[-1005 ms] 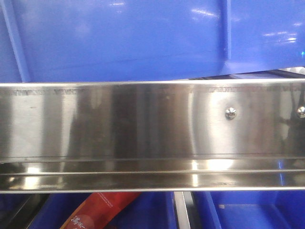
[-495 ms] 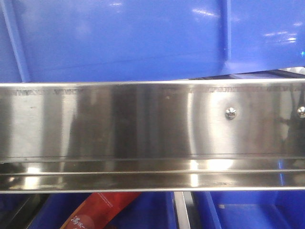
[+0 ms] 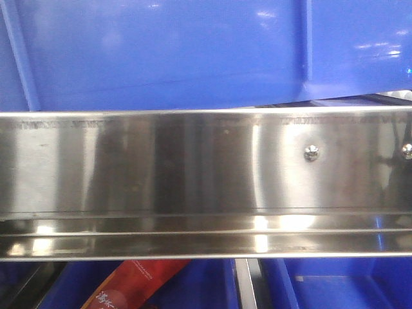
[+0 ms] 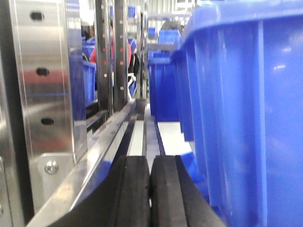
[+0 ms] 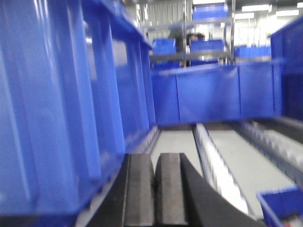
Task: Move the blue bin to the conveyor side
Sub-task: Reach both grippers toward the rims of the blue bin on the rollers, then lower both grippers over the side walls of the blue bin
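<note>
The blue bin (image 3: 167, 51) fills the top of the front view, its glossy ribbed wall standing just behind the conveyor's polished steel side rail (image 3: 193, 167). In the left wrist view the bin (image 4: 236, 104) rises on the right, and my left gripper (image 4: 150, 160) is shut beside it, pads pressed together with nothing between them. In the right wrist view the bin (image 5: 57, 104) stands on the left. My right gripper (image 5: 155, 156) is shut and empty next to its lower wall. Neither gripper's contact with the bin can be seen.
Steel rack uprights (image 4: 45, 85) stand left of the left gripper. More blue crates (image 5: 213, 94) sit across the far end of the roller lane (image 5: 213, 161). Below the rail lie a red packet (image 3: 135, 283) and lower blue crates (image 3: 335, 286).
The light glints on the bin's wall have shifted slightly and dimmed. The rail and everything below it look the same.
</note>
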`<act>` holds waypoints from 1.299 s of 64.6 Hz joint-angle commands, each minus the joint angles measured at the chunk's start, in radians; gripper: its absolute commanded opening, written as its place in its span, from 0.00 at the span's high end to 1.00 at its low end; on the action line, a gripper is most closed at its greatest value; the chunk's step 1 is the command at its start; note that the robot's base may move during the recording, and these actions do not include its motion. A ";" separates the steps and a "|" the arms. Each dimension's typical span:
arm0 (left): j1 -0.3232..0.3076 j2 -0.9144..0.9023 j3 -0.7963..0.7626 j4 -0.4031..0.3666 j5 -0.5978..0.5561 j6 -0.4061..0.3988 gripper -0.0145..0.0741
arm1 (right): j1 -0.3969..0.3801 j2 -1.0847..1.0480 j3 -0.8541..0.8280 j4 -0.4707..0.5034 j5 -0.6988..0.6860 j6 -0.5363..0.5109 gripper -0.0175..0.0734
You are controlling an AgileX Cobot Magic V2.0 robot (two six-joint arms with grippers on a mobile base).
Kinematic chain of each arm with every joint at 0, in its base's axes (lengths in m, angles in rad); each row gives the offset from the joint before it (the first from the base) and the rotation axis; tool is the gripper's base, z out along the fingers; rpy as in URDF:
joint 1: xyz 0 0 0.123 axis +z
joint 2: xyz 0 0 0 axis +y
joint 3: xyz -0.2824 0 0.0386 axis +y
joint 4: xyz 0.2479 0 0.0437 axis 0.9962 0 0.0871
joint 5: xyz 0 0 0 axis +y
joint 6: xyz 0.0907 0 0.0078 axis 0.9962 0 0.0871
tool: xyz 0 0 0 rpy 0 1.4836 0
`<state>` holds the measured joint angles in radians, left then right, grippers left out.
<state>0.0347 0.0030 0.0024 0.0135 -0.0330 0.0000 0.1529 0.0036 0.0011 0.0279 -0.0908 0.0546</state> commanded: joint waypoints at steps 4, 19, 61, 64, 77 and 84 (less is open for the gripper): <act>0.002 -0.003 -0.047 -0.019 -0.017 -0.008 0.86 | -0.001 -0.004 -0.025 0.009 -0.102 0.007 0.90; 0.002 0.007 -0.299 -0.013 0.229 -0.008 0.86 | -0.001 0.010 -0.375 0.011 0.330 0.040 0.90; 0.002 0.621 -0.982 -0.035 0.919 0.000 0.86 | -0.001 0.711 -1.260 0.011 1.295 0.034 0.90; 0.002 0.642 -1.004 -0.033 0.919 0.000 0.86 | -0.001 0.743 -1.292 0.011 1.312 0.034 0.90; 0.002 0.667 -1.016 -0.036 0.799 0.000 0.86 | -0.001 0.795 -1.317 0.051 1.238 0.034 0.90; 0.002 0.722 -1.039 -0.036 0.794 0.000 0.86 | -0.001 0.832 -1.327 0.051 1.166 0.032 0.90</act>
<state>0.0347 0.6839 -1.0169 -0.0122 0.7853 0.0000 0.1529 0.8132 -1.3073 0.0772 1.1368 0.0950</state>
